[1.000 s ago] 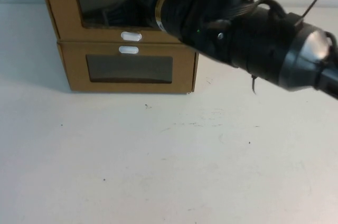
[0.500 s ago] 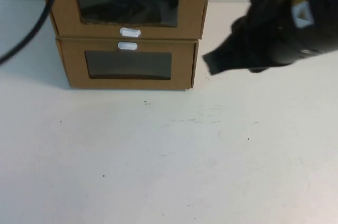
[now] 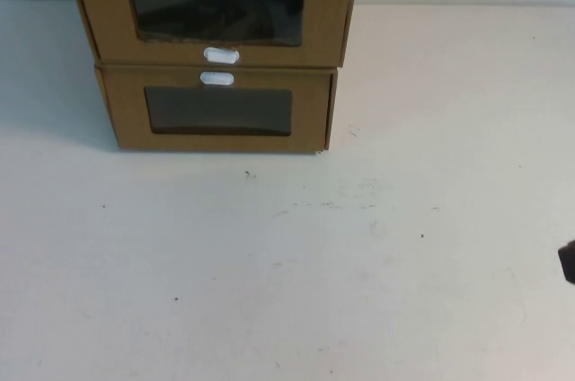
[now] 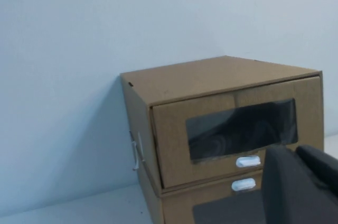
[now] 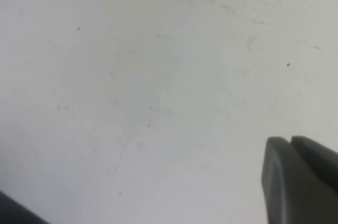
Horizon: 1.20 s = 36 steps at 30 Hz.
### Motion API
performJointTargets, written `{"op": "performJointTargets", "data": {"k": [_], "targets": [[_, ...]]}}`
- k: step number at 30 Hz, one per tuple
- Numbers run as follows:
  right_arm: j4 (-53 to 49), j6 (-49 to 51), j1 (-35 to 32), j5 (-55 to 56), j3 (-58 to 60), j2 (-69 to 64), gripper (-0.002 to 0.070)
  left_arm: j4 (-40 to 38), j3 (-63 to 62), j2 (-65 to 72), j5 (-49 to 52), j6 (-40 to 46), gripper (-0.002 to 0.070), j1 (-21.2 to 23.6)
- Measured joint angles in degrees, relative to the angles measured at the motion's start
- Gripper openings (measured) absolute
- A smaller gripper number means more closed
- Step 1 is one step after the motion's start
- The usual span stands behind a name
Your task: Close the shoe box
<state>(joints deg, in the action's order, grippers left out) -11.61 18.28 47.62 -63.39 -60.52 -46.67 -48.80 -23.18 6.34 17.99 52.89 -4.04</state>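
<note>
On the far left of the white table (image 3: pixel 296 264), against the pale wall, you have two brown cardboard drawer boxes stacked. The upper one is the shoe box (image 3: pixel 214 11): its clear window sits above its white oval pull tab (image 3: pixel 221 56). Its drawer front looks flush with the shell, so it appears already pushed in. The lower box (image 3: pixel 216 111) carries its white tab (image 3: pixel 216 79) above its window, and that front also looks flush.

Your left gripper (image 4: pixel 303 187) does not appear in the high view; its wrist camera shows it off the boxes' left front corner, looking at both drawer fronts, with its two dark fingers pressed together and nothing between them.

Your right gripper (image 5: pixel 301 182) hangs over bare table near the right edge, well apart from the boxes. Its fingers meet too, empty.

The risk from here is needless contact. Another push on the drawer front could slide the whole stack back or shift the upper box off the lower one, since nothing braces them. Going for the wrong tab would disturb the lower box instead.
</note>
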Motion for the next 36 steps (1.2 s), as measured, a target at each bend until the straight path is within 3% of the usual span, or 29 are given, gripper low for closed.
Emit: {"op": "performJointTargets", "data": {"k": [4,14,23,30,36], "targets": [[0.7,1.2,0.0,2.5,5.0,3.3,-0.0011,-0.4,9.9,-6.8,-3.9,1.1,-0.0002,0.0],[1.9,1.7,0.0,15.1,13.4,10.2,-0.0011,-1.0,23.6,-7.0,-6.9,-3.5,-0.0002,0.0],[6.0,1.9,0.0,28.1,21.6,14.4,-0.0011,-1.1,24.7,-7.0,-5.7,-5.0,-0.0002,0.0],[10.4,1.9,0.0,27.2,22.1,14.5,-0.0011,-1.1,24.7,-7.0,-5.4,-5.0,-0.0002,0.0],[7.2,1.8,0.0,26.7,22.1,14.5,-0.0011,-1.1,24.7,-7.0,-5.4,-5.0,-0.0002,0.0]]}}
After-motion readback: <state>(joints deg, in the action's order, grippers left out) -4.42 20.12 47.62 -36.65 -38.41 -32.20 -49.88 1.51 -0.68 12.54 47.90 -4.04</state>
